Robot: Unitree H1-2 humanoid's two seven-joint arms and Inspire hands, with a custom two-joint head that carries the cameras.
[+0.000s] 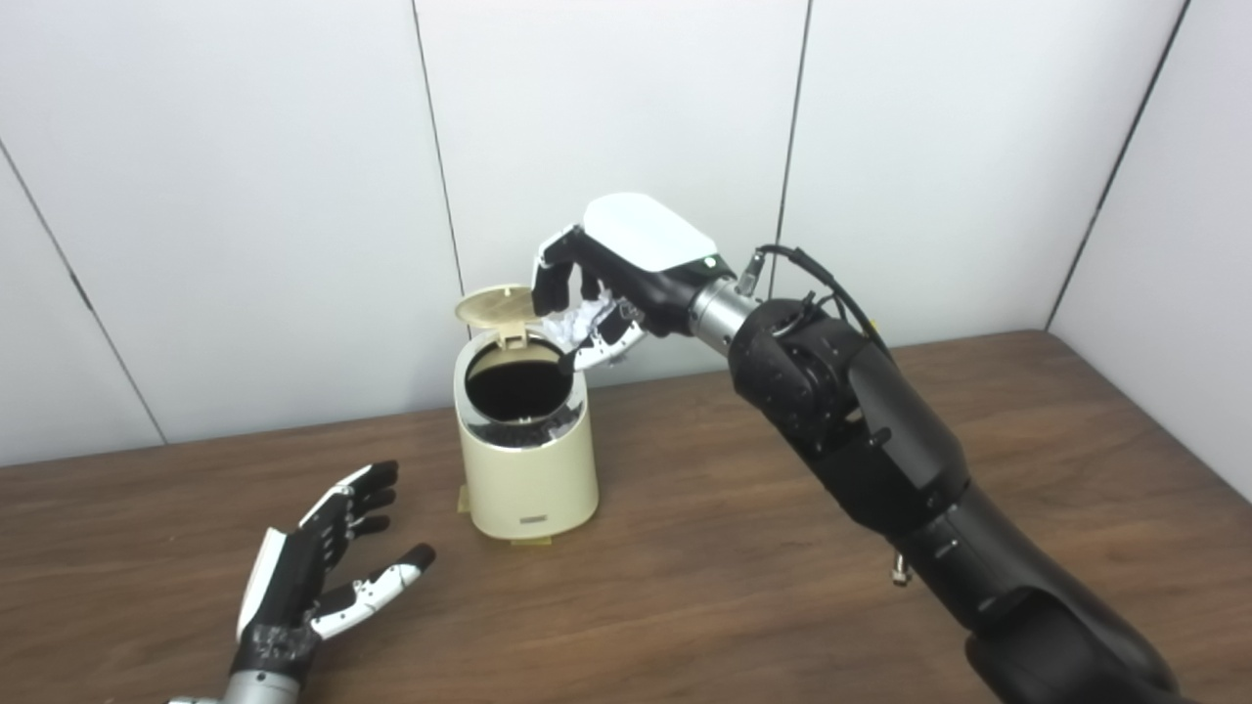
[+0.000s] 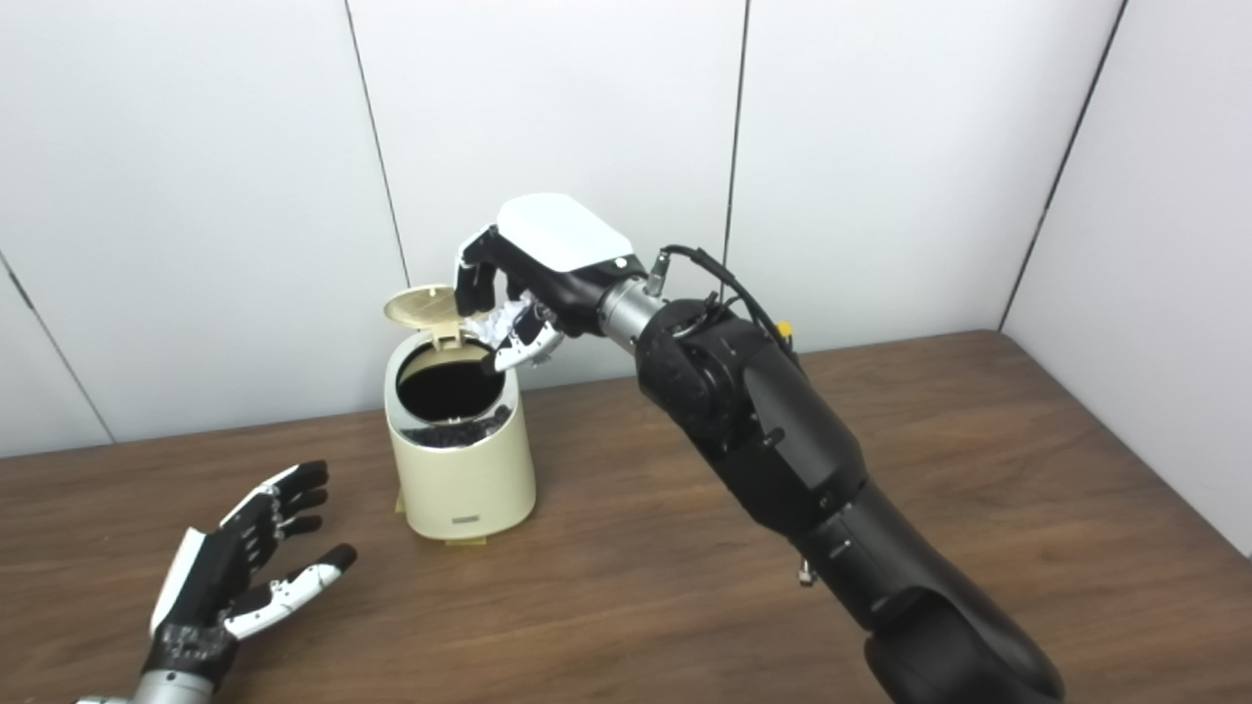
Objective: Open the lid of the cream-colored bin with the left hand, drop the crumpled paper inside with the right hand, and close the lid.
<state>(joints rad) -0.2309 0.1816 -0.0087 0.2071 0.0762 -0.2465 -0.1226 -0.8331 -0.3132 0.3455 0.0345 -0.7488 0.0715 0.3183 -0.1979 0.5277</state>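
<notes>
Cream-colored bin point(image 1: 528, 460) stands upright on the wooden counter point(image 1: 704, 587), approx. centre-left of the scene, w/ its round lid point(image 1: 496, 307) swung up and back at the bin's 12 o'clock rim, hinged and standing roughly on edge. Opening is dark; interior contents cannot be made out. Right robot hand point(image 1: 597, 303) reaches in from the 4 o'clock side on a black arm and sits above the bin's rim at approx. 1–2 o'clock, palm down, white back-plate up. Its fingers point(image 1: 553, 279) are curled and pinch the crumpled paper point(image 1: 579, 321), a white wad showing between fingers and thumb, just above and slightly outside the opening's edge; paper is not inside the bin. Whether the thumb tip touches the rim cannot be told. Left robot hand point(image 1: 313, 567) lies low over the counter at approx. 8 o'clock from the bin, well apart from it, palm turned inward, fingers spread and thumb out, holding nothing. Behind the counter: plain white panelled wall point(image 1: 293, 147) w/ dark vertical seams. A small cream tab point(image 1: 463, 501) shows at the bin's base, left side.
</notes>
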